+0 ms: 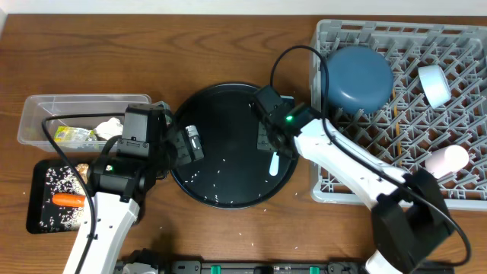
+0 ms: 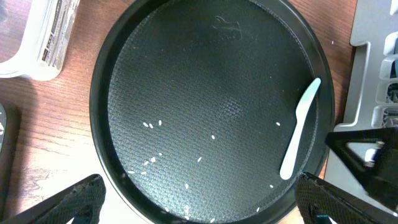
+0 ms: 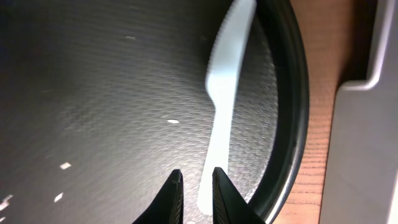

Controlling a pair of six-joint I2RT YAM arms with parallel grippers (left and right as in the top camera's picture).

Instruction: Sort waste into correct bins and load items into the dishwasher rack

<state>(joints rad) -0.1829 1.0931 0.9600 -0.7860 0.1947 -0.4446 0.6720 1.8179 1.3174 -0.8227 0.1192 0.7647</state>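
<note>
We judge the slim white plastic knife (image 3: 224,93) light, stiff and slippery; the right gripper (image 3: 196,177), jaws nearly closed, flanks its handle tip, hold unclear; left gripper (image 2: 199,190) spread wide.

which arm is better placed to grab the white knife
right: the right claw is at the handle end of the white knife on the round black tray, beside the dishwasher rack. the left claw is open, across the tray.

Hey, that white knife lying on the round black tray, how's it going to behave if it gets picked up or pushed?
The white knife looks thin and plastic, so probably light and slightly flexible. Lying flat on the textured round black tray, it would likely slide or spin rather than roll. Its narrow handle may pivot in a pinch.
</note>
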